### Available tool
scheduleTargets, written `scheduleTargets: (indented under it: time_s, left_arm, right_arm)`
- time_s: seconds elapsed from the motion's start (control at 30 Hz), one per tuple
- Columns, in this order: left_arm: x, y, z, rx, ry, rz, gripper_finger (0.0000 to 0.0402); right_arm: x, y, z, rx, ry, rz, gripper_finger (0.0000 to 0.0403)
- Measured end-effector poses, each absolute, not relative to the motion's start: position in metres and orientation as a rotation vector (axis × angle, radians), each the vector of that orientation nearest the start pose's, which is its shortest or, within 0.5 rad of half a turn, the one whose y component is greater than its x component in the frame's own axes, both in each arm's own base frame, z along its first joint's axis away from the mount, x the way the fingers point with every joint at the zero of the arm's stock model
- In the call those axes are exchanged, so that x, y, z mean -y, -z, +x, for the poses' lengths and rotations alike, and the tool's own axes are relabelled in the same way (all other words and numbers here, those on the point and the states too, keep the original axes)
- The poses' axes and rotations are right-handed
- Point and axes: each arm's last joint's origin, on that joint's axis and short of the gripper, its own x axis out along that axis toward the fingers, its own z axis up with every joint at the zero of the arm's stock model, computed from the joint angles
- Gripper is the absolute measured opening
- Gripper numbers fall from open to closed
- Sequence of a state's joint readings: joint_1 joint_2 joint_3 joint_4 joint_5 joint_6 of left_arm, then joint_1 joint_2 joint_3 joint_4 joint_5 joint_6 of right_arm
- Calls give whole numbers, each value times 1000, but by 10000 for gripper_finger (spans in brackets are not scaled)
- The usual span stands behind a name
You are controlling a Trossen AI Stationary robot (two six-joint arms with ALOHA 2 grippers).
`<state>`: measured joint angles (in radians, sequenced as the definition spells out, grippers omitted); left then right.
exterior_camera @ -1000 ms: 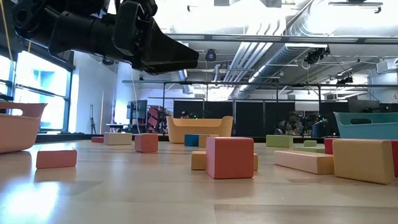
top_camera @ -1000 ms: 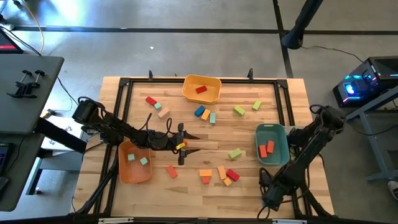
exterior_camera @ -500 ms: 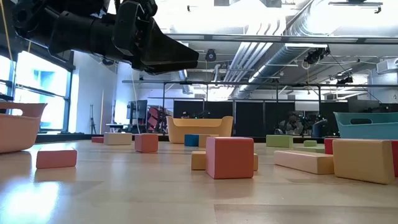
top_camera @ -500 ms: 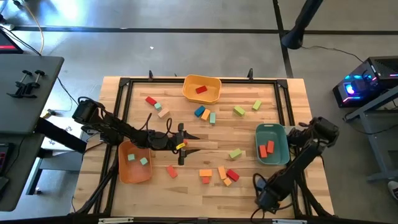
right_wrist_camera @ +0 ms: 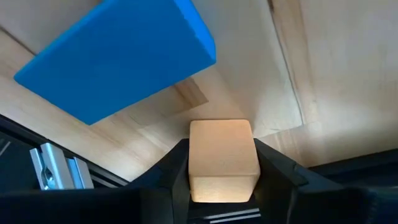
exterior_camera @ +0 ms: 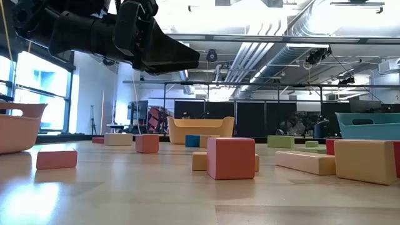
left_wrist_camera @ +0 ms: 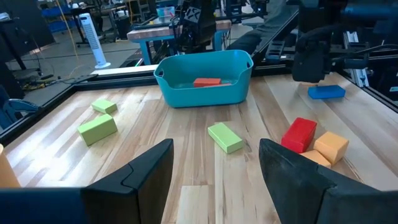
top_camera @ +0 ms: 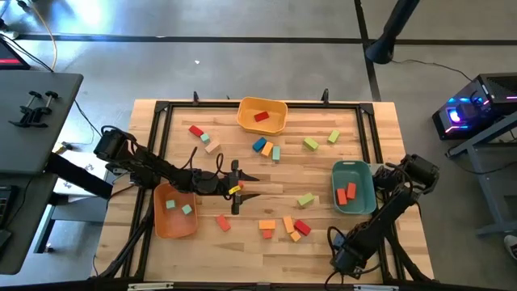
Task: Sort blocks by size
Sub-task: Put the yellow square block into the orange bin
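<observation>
Right claw (right_wrist_camera: 224, 180) gripping tan block (right_wrist_camera: 224, 158) beside blue block (right_wrist_camera: 118, 59), left claw (left_wrist_camera: 214, 165) seemingly open, empty

The surface (top_camera: 315, 166) was pale, smooth planked wood with a soft sheen, the painted blocks (left_wrist_camera: 226, 137) looked matt, and the teal bin (left_wrist_camera: 204, 78) was smooth, glossy plastic.

Orange bin (exterior_camera: 17, 128) cut by low view's edge, right pincer (top_camera: 401, 168) — too small overhead, blue block (right_wrist_camera: 118, 56) cropped.
</observation>
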<state>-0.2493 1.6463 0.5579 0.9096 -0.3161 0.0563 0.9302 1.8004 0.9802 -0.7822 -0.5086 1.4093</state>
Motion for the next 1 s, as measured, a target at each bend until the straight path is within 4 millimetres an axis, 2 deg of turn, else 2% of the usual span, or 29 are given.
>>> scheduleTargets:
  time_s: [0.33,0.47,0.6,0.7,0.83,1.0]
  left_arm:
    - [65,-161,293,-173,-62,109,225]
    - [65,-162,294,-165,-72,110,225]
    - [63,-163,294,-157,-78,109,225]
    - [63,-164,294,-146,-77,124,225]
    - [70,-170,297,-126,-57,159,225]
    - [81,-181,303,-89,-23,296,225]
  right_arm:
    - [-243,-134,164,-1996,195,527,127]
    - [-243,-151,167,-1927,187,517,127]
    - [-234,-179,164,-1824,257,498,127]
    - [-225,-203,162,-1680,293,480,127]
    - [-213,-231,162,-1372,267,428,127]
    - [-197,-256,165,-981,253,241,127]
